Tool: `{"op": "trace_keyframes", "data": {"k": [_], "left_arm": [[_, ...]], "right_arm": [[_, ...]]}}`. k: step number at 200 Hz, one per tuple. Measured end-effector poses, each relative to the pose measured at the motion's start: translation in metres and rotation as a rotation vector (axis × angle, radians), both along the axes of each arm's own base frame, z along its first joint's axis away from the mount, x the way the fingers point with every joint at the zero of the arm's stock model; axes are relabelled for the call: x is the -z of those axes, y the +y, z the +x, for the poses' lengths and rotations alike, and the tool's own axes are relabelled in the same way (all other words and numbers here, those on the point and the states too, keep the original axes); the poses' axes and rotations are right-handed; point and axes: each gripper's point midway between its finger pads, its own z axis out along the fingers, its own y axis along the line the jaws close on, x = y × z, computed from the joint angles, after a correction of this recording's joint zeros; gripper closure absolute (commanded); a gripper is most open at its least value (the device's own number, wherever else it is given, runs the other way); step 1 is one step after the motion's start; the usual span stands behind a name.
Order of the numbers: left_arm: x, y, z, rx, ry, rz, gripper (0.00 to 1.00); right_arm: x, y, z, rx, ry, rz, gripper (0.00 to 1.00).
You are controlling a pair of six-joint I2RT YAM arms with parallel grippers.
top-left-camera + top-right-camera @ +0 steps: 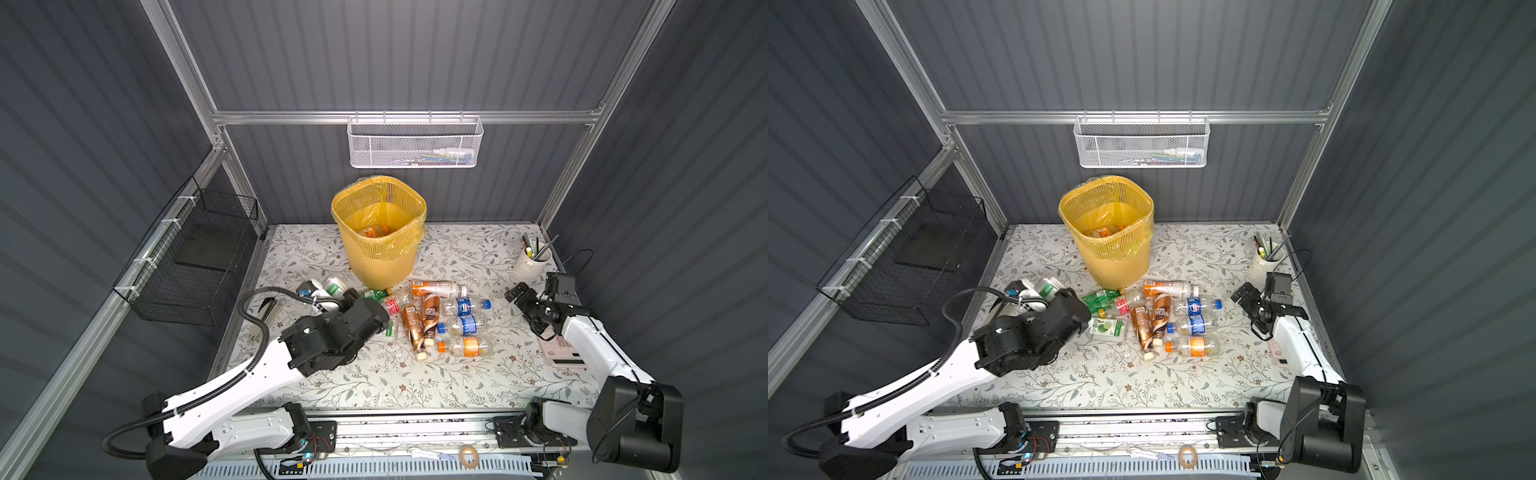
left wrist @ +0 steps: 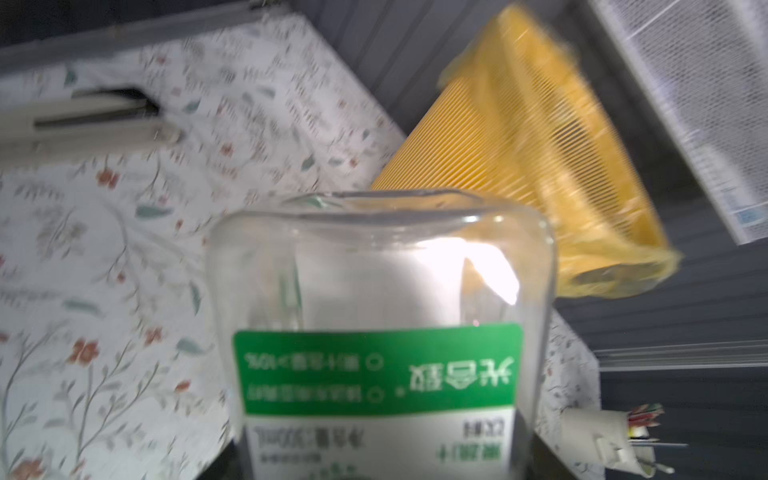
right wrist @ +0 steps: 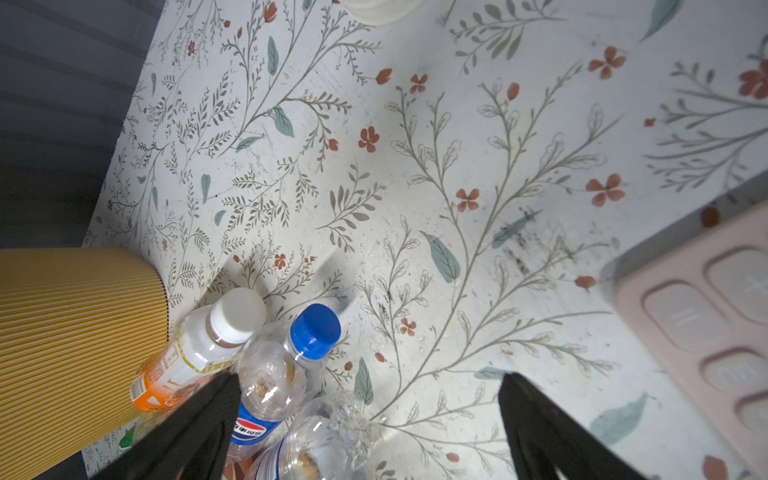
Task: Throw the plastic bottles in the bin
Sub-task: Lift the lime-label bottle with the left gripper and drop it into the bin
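The table (image 1: 374,374), covered in a floral print, carries everything listed here. The bin (image 1: 380,253) stands upright at its rear centre, lined with a yellowish bag. The loose bottles (image 1: 440,320) lie on their sides in a cluster just in front of the bin, between my two grippers, several touching one another. My left gripper (image 1: 352,296) sits over the left end of that cluster and points toward the bin. Its jaws are held well apart around a green-label bottle (image 2: 382,291), clear plastic, base turned toward the bin. In the left wrist view this bottle is sharp while the background is blurred. My right gripper (image 1: 519,297) hangs at the right side of the table, jaws spread wide and empty, my fingers (image 3: 199,419) well apart. A pink calculator (image 3: 706,324) lies on the table near my right gripper. A white cup (image 1: 532,262) of pens stands at the rear right. One orange-label bottle (image 1: 374,231) lies at the bottom of the bin
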Motion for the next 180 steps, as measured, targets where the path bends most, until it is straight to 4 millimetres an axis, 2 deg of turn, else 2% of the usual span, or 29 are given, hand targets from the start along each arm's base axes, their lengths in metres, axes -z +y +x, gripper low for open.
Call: {"op": "trace_keyframes", "data": {"k": [20, 40, 58, 72, 79, 85, 90, 99, 109, 126, 146, 164, 180], "left_arm": [[-0.048, 0.018, 0.027, -0.008, -0.124, 0.058, 0.46], [-0.079, 0.036, 0.069, -0.021, -0.157, 0.115, 0.46], [-0.12, 0.032, 0.125, 0.034, -0.193, 0.122, 0.47], [-0.145, 0.013, 0.177, 0.121, -0.232, 0.106, 0.44], [-0.15, 0.0, 0.2, 0.175, -0.242, 0.101, 0.38], [-0.15, -0.013, 0.219, 0.226, -0.243, 0.097, 0.25], [-0.146, -0.024, 0.232, 0.265, -0.236, 0.1, 0.14], [-0.134, -0.045, 0.251, 0.339, -0.212, 0.097, 0.02], [-0.116, -0.063, 0.266, 0.404, -0.164, 0.108, 0.01], [-0.085, -0.077, 0.276, 0.462, -0.08, 0.121, 0.0], [-0.064, -0.077, 0.264, 0.489, -0.024, 0.141, 0.01], [-0.066, -0.066, 0.24, 0.49, -0.029, 0.151, 0.0], [-0.09, -0.054, 0.218, 0.479, -0.095, 0.162, 0.01]], "right_arm": [[-0.011, 0.002, 0.005, -0.008, -0.051, 0.009, 0.01], [-0.022, 0.004, 0.009, -0.016, -0.101, 0.026, 0.01], [-0.027, 0.008, 0.011, -0.027, -0.129, 0.046, 0.01], [-0.03, 0.012, 0.011, -0.04, -0.14, 0.067, 0.01], [-0.031, 0.014, 0.01, -0.047, -0.143, 0.075, 0.01], [-0.033, 0.016, 0.01, -0.053, -0.148, 0.08, 0.01], [-0.035, 0.017, 0.009, -0.056, -0.154, 0.082, 0.01], [-0.038, 0.018, 0.006, -0.059, -0.164, 0.082, 0.01], [-0.044, 0.018, 0.002, -0.061, -0.179, 0.075, 0.01], [-0.051, 0.017, -0.004, -0.054, -0.195, 0.057, 0.01], [-0.054, 0.014, -0.009, -0.04, -0.193, 0.044, 0.01], [-0.051, 0.013, -0.012, -0.027, -0.178, 0.042, 0.01], [-0.047, 0.012, -0.016, -0.012, -0.154, 0.05, 0.01]]}}
